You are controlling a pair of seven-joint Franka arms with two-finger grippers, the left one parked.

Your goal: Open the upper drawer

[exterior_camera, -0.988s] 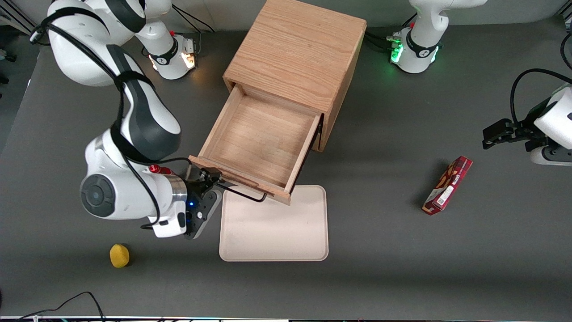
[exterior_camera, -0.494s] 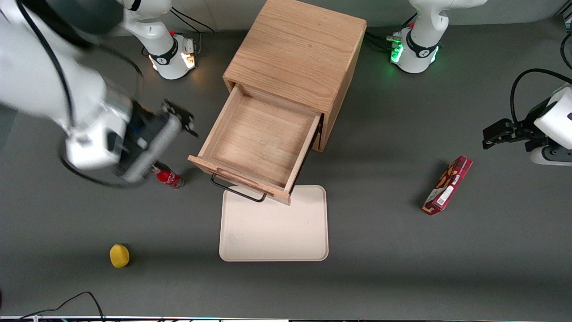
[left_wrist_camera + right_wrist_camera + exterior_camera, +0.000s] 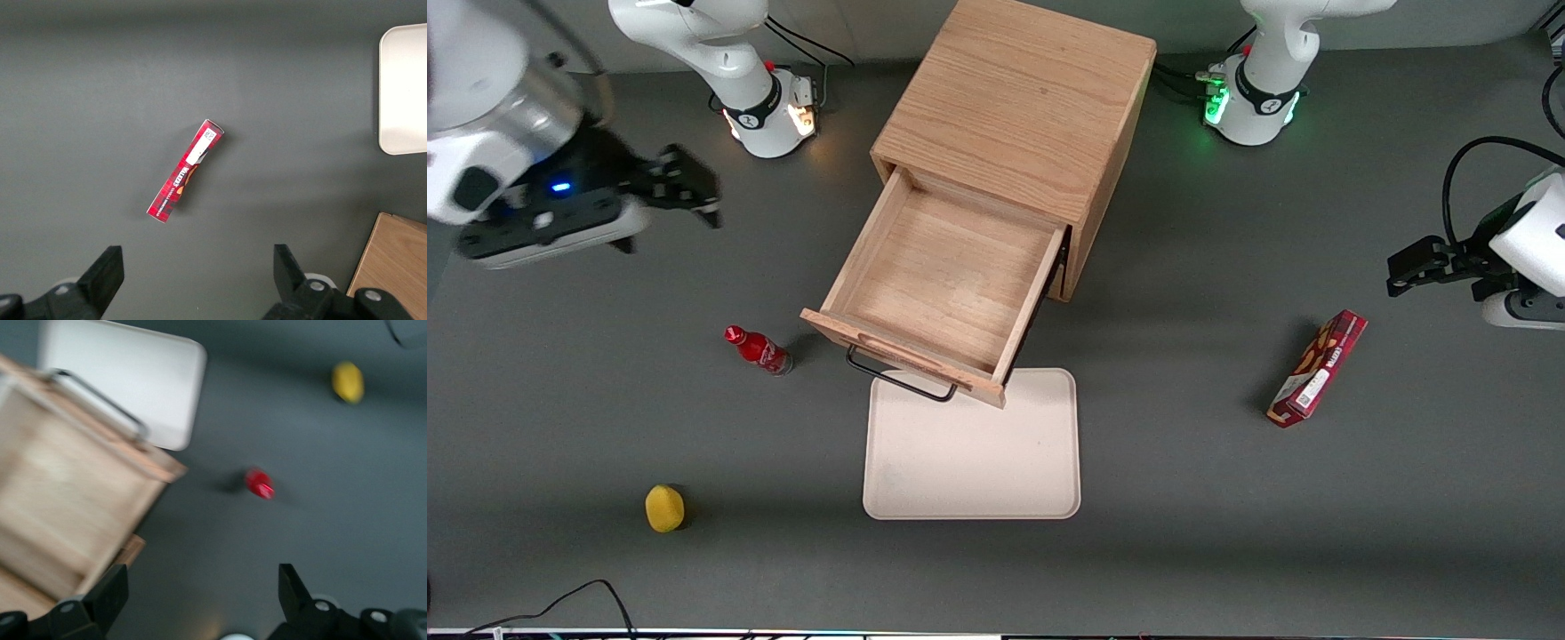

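The upper drawer point(image 3: 947, 284) is standing pulled well out of the oak cabinet point(image 3: 1018, 98) at the table's middle, its black bar handle point(image 3: 898, 380) overhanging the cream tray point(image 3: 974, 453). I am holding my claw point(image 3: 685, 191) near the working arm's end of the table, fingers spread wide and gripping nothing, well apart from the drawer. The opening step is, I judge, done; the next move calls only for parking clear of the red bottle point(image 3: 758, 349).

Tray point(image 3: 971, 462), red bottle point(image 3: 758, 350), yellow ball point(image 3: 664, 508) (red box point(image 3: 1317, 368) apart).
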